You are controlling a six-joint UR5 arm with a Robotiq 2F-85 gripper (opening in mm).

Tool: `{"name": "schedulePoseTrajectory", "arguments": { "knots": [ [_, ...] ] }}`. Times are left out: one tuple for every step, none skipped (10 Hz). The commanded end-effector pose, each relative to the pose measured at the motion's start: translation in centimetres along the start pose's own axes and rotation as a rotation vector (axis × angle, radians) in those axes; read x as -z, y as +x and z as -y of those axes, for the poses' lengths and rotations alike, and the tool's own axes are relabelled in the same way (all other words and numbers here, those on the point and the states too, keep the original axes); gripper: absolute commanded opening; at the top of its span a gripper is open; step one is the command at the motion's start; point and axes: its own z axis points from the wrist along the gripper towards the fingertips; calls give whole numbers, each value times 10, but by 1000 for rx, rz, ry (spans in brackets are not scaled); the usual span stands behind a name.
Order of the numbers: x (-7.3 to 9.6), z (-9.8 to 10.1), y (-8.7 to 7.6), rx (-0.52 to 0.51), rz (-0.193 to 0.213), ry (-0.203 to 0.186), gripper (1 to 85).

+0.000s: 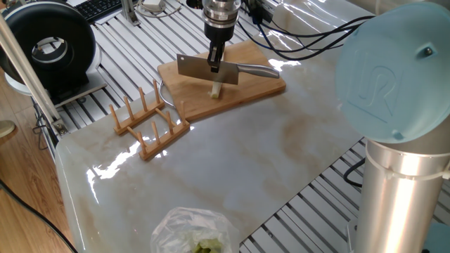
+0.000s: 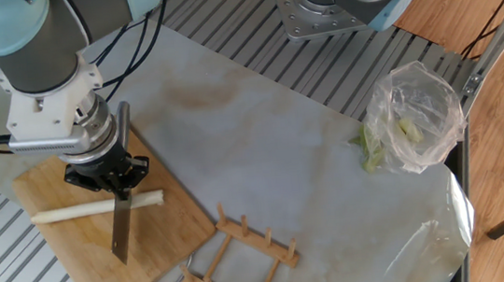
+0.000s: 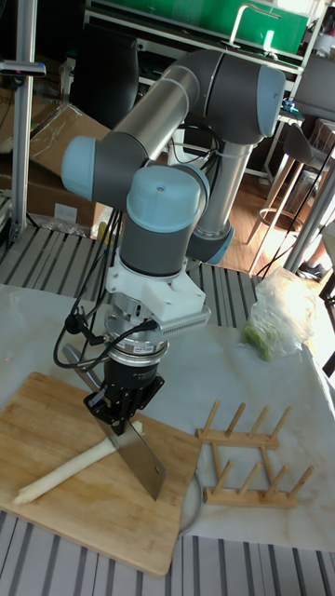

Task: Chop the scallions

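Gripper (image 2: 118,188) clamped on cleaver (image 2: 121,232). Scallion stalk (image 2: 98,208), whole, lying on bamboo cutting board (image 2: 163,235) beneath blade. Step: first cut near stalk's end. Next: straight downward press.

A marble-patterned tabletop (image 1: 232,161) sits on a ribbed metal bench (image 1: 126,39) above wood flooring (image 1: 21,211), with cardboard boxes (image 3: 46,177) and a green panel (image 3: 214,19) behind.

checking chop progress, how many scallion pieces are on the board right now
1: a single whole scallion lies on the cutting board, crossing under the cleaver held by the gripper. No separate pieces show.
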Motion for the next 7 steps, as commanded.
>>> {"name": "schedulePoseTrajectory", "arguments": {
  "knots": [
    [-1,0,-3,-4,12,-4,13],
    [-1,0,-3,-4,13,-3,13],
    [-1,0,-3,-4,13,-3,13],
    [-1,1,-3,-4,13,-3,13],
    [-1,1,-3,-4,12,-2,13],
    [-1,1,-3,-4,12,-2,13],
    [-1,2,-3,-4,12,1,13]
  ]
}}
